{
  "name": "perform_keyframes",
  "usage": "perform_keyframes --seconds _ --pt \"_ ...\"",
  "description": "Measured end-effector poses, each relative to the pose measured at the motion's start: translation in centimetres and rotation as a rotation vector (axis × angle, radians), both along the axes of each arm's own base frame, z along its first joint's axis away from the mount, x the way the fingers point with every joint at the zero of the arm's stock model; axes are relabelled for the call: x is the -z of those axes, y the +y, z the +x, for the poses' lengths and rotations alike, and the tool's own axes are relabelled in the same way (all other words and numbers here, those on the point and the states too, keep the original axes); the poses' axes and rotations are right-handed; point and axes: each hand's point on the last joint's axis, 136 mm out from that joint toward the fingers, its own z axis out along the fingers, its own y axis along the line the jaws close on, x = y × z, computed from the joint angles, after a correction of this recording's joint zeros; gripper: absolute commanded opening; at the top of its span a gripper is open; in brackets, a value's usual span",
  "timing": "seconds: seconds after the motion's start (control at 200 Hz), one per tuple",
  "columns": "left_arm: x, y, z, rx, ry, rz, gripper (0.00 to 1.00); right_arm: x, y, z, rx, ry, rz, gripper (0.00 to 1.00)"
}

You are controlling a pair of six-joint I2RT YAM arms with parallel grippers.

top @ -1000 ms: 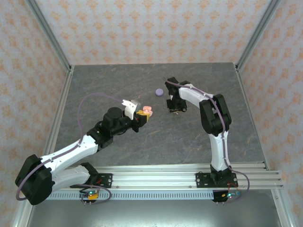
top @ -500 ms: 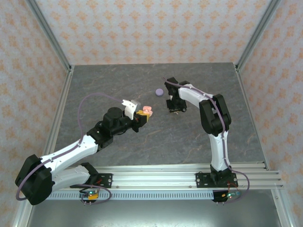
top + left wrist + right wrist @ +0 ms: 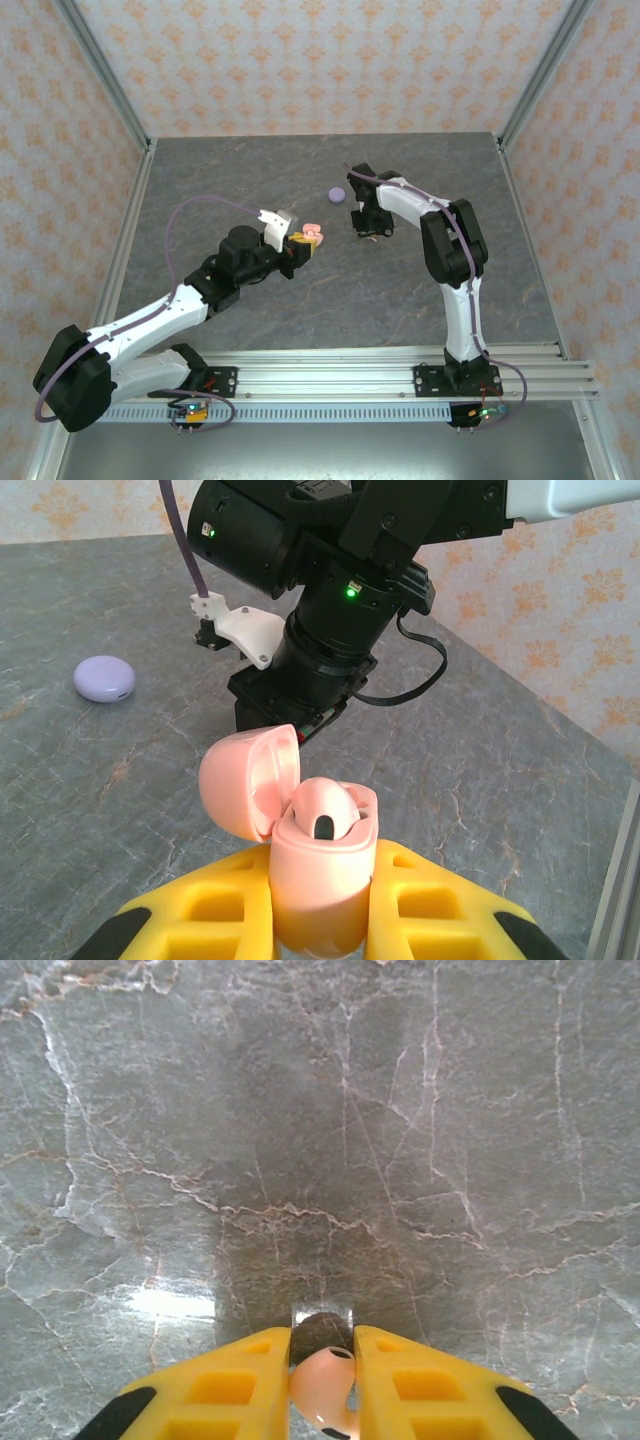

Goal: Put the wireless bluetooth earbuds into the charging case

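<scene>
White left arm (image 3: 150,322) and right arm (image 3: 408,203), black joints (image 3: 240,246), yellow pincer fingers (image 3: 432,912), seemingly purple cables (image 3: 203,202)

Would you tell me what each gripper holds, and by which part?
The left gripper holds the open pink case by its lower body; the right gripper holds a pink earbud by its sides.

pink case (image 3: 322,872) base cut off below, earbud (image 3: 320,1382) stem cropped

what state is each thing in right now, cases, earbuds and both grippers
pink case: lid open, upright, held by left gripper
seated earbud: in the pink case's slot
loose earbud: pinched in right gripper
purple case: shut, on the table
left gripper: shut on pink case
right gripper: shut on loose earbud
</scene>
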Motion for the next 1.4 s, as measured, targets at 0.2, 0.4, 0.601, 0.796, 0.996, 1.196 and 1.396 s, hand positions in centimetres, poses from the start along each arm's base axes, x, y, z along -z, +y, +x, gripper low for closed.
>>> perform_keyframes --seconds 0.2,0.4,0.601,0.796,0.996,1.196,1.396 --pt "0.0 0.0 0.0 0.000 -0.001 0.000 0.15 0.0 -0.3 0.1 0.062 0.001 -0.010 0.20" --pt "0.0 0.0 0.0 0.000 0.000 0.000 0.15 0.0 -0.6 0.1 0.122 0.003 -0.009 0.21" --pt "0.0 0.0 0.0 0.000 -0.001 0.000 0.15 0.0 -0.7 0.1 0.143 0.006 -0.006 0.29" --pt "0.0 0.0 0.0 0.000 -0.001 0.000 0.15 0.0 -1.1 0.1 0.143 0.012 -0.013 0.40" --pt "0.0 0.0 0.0 0.001 0.001 0.002 0.15 0.0 -1.2 0.0 0.130 0.020 -0.008 0.42" --pt "0.1 0.0 -0.1 0.001 0.007 0.006 0.15 0.1 -1.0 -0.1 0.112 0.029 0.004 0.42" --pt "0.2 0.0 -0.1 0.001 0.010 0.008 0.15 0.1 -1.0 -0.4 0.110 0.037 0.022 0.42"
